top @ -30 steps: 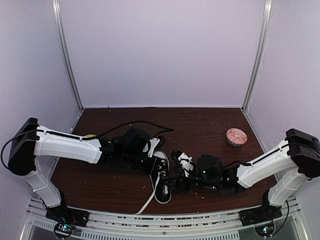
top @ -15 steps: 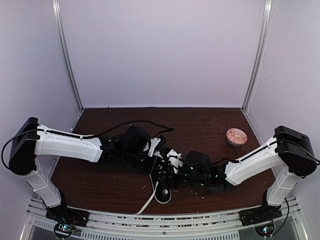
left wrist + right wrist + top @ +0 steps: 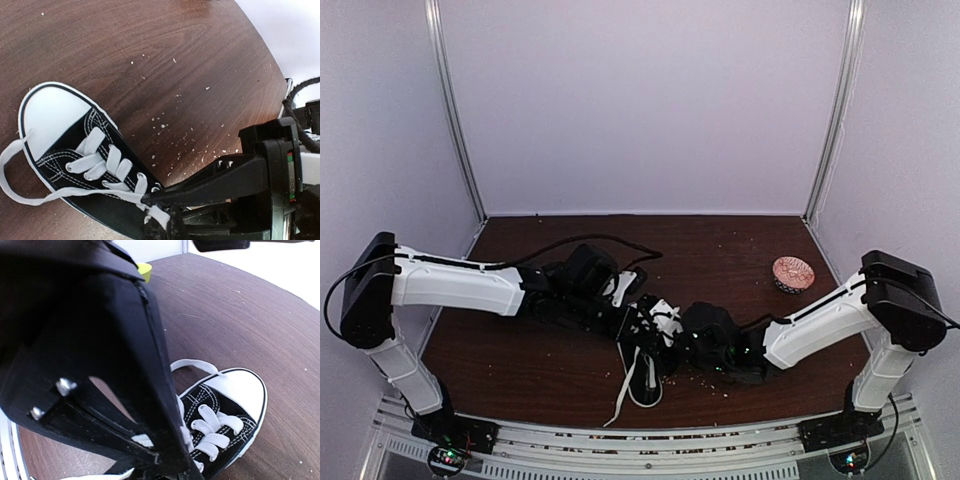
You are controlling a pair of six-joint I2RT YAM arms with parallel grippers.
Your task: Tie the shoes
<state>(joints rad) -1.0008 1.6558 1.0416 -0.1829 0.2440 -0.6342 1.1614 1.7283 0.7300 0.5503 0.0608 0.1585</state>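
The shoe [image 3: 644, 378] is a black canvas sneaker with a white toe cap [image 3: 50, 116] and white laces, lying toe toward the arms' bases. My left gripper [image 3: 626, 318] sits at the shoe's tongue end. In the left wrist view the left gripper [image 3: 150, 212] is shut on a white lace [image 3: 85, 195], which runs slack across the shoe. My right gripper [image 3: 659, 330] meets it from the right. In the right wrist view the right gripper [image 3: 175, 466] has closed in over the laces, with a strip of lace [image 3: 142, 440] between its fingers. One loose lace end [image 3: 620, 398] trails off the shoe.
A small pink patterned bowl [image 3: 792, 273] stands at the back right of the brown table [image 3: 520, 360]. A black cable [image 3: 590, 241] loops behind the left arm. Crumbs [image 3: 192, 135] are scattered over the wood. A metal rail [image 3: 640, 435] runs along the near edge.
My right arm has moved left from beside the shoe onto its laces, and its jaws have closed from wide apart. The left gripper has kept its grip and place.
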